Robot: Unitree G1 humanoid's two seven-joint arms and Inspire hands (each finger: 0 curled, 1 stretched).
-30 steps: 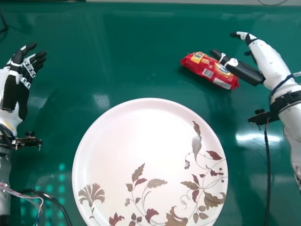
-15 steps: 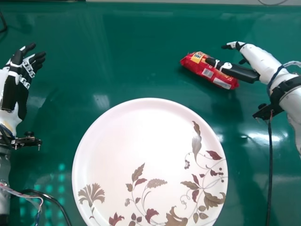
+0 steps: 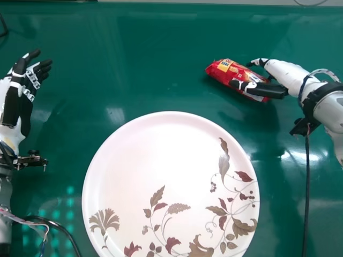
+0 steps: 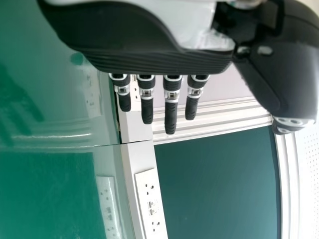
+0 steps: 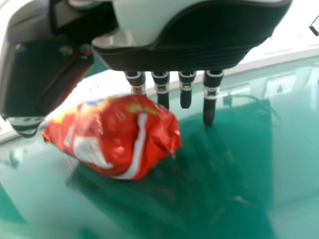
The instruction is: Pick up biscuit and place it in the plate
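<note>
Looks like lab: wired robot arm (image 3: 329,110), glossy green tabletop (image 3: 150,59), white socket panel (image 4: 143,185).

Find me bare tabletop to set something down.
Bare tabletop lies beyond the plate, between the left robot hand and biscuit packet; a narrower patch between plate and right-side cable. Crowded: around the packet, by the right robot hand.

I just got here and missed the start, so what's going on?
A robot is at the red biscuit packet with its right hand, thumb on the near side and fingers toward the far side. The packet lies on the green table, not yet on the flowered plate. The left hand is idle at the head view's left.
</note>
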